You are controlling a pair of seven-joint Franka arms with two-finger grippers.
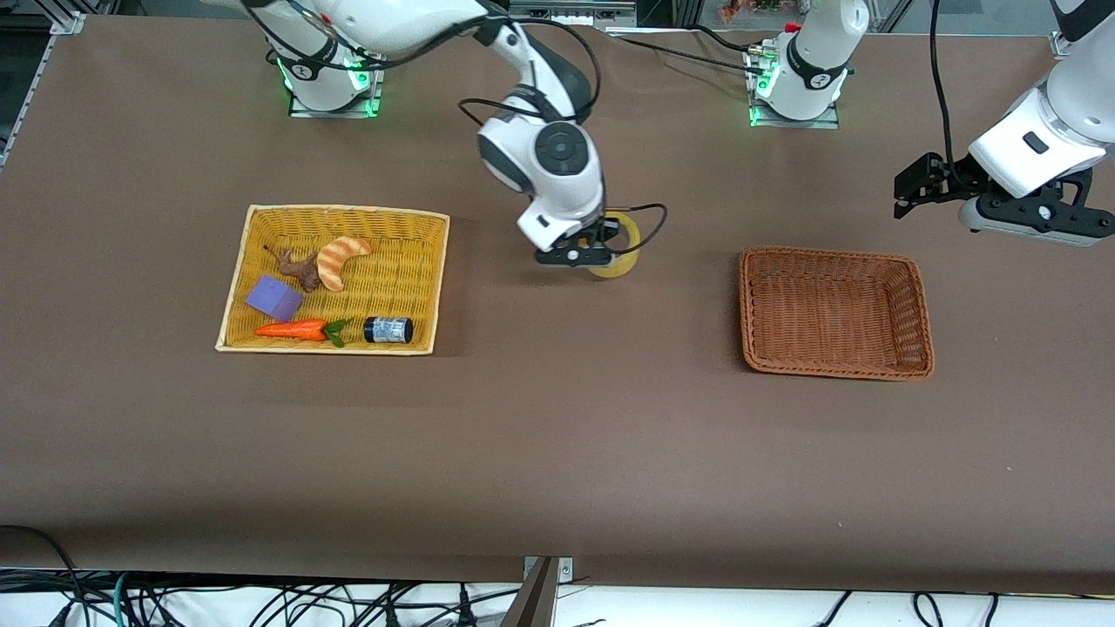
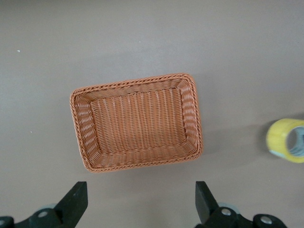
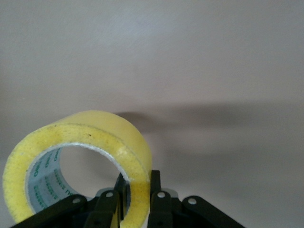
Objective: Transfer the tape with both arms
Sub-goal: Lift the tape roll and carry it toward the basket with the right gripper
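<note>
The tape (image 1: 622, 262) is a yellowish roll standing on edge at the table's middle, between the two baskets. My right gripper (image 1: 585, 255) is shut on it. In the right wrist view one finger is inside the ring and one outside, pinching the wall of the tape (image 3: 99, 137) at my right gripper (image 3: 137, 192). I cannot tell whether the roll touches the table. My left gripper (image 1: 906, 197) is open and empty in the air over the table at the left arm's end. In the left wrist view my left gripper (image 2: 141, 194) looks down on the brown basket, and the tape (image 2: 284, 140) shows at the edge.
An empty brown wicker basket (image 1: 832, 256) lies toward the left arm's end; it also shows in the left wrist view (image 2: 133, 82). A yellow wicker basket (image 1: 348, 211) toward the right arm's end holds a croissant (image 1: 341, 259), a purple block (image 1: 273, 297), a carrot (image 1: 292, 330) and a dark jar (image 1: 388, 330).
</note>
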